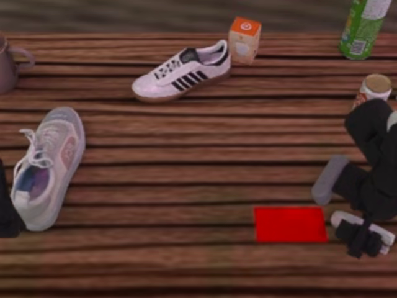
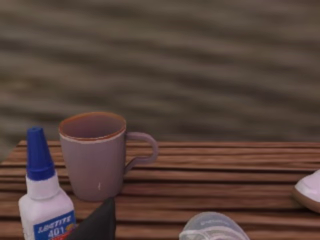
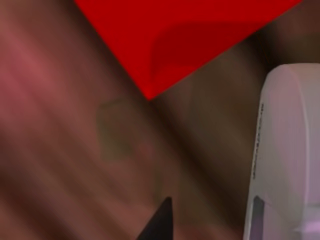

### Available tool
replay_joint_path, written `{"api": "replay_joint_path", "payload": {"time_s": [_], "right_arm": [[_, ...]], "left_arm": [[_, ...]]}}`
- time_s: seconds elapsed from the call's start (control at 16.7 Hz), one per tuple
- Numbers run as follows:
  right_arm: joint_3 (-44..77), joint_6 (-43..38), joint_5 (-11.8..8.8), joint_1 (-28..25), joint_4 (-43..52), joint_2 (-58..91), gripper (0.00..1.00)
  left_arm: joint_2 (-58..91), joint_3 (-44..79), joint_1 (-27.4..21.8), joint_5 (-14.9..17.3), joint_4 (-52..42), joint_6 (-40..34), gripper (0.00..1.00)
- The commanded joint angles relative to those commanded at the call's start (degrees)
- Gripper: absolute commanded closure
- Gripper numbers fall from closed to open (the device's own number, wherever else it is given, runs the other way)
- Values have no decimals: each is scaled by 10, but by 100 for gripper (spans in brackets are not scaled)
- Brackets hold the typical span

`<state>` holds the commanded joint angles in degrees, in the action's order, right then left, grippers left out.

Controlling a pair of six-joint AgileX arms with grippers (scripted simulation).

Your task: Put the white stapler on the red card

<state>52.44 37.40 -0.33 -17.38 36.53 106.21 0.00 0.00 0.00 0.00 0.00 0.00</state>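
The right gripper (image 1: 364,239) sits over the white stapler (image 1: 342,219), which lies on the bench just beside the red card (image 1: 290,224). Whether its fingers hold it, I cannot tell. An off-centre pinch could twist or drop the stapler short of the card.

The counter (image 1: 186,167) carries two shoes: one striped white sneaker (image 1: 181,72) toward the far edge and one pale grey sneaker (image 1: 46,164) by the left edge. There is one orange-and-white box (image 1: 244,40), one green bottle (image 1: 363,26) at the far right corner, one brown-capped jar (image 1: 376,87) by the right edge, one mug (image 2: 96,154) at the far left, and one glue bottle (image 2: 45,200). One red card (image 1: 290,224) lies near the front edge, with one white stapler (image 1: 347,218) just beside it.
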Motion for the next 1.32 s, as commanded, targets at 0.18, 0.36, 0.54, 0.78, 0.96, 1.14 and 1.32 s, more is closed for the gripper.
{"api": "replay_joint_path", "payload": {"time_s": [0.18, 0.36, 0.54, 0.78, 0.96, 1.14, 1.32], "right_arm": [[0, 0, 0, 0, 0, 0, 75], [0, 0, 0, 0, 0, 0, 98], [0, 0, 0, 0, 0, 0, 100], [0, 0, 0, 0, 0, 0, 100], [1, 0, 0, 1, 2, -1, 100], [27, 2, 0, 0, 43, -17, 100], [67, 3, 0, 0, 123, -49, 100]], "left_arm": [[0, 0, 0, 0, 0, 0, 0], [0, 0, 0, 0, 0, 0, 0], [0, 0, 0, 0, 0, 0, 0], [0, 0, 0, 0, 0, 0, 0], [0, 0, 0, 0, 0, 0, 0], [0, 0, 0, 0, 0, 0, 0], [0, 0, 0, 0, 0, 0, 0]]}}
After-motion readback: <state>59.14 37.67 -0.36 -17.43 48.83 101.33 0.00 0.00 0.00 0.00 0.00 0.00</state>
